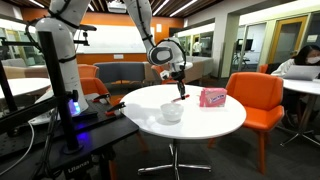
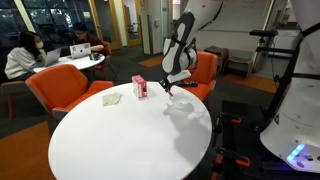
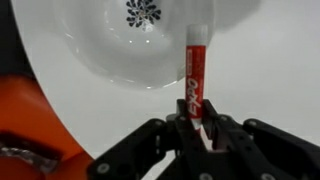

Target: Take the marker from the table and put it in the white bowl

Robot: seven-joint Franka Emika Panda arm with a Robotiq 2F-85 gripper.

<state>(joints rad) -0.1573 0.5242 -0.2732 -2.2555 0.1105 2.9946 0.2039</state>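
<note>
Your marker (image 3: pixel 194 75) is light, stiff and smooth-barrelled (it would likely swivel in a loose pinch). The gripper (image 3: pixel 198 128) clamps it near its middle, one end hanging about over the white bowl's (image 3: pixel 100 50) rim, above the table (image 3: pixel 275 70).

Looks like an open-plan office or campus lounge, not a lab. Round white bench (image 1: pixel 222 125) on a chrome pedestal (image 1: pixel 175 152), cafe style. Orange armchairs (image 1: pixel 262 95) are pulled up around the bench in both exterior views. Beyond the bench, a person (image 2: pixel 22 55) sits at another white table with a laptop (image 2: pixel 80 50) open. Grey sofa (image 1: pixel 120 72) behind the bench, with what look like glass-fronted rooms further back. The only lab-type kit is a white robot arm and a black equipment stand (image 1: pixel 85 135) parked just beside the bench, with a lit blue indicator on the arm.
</note>
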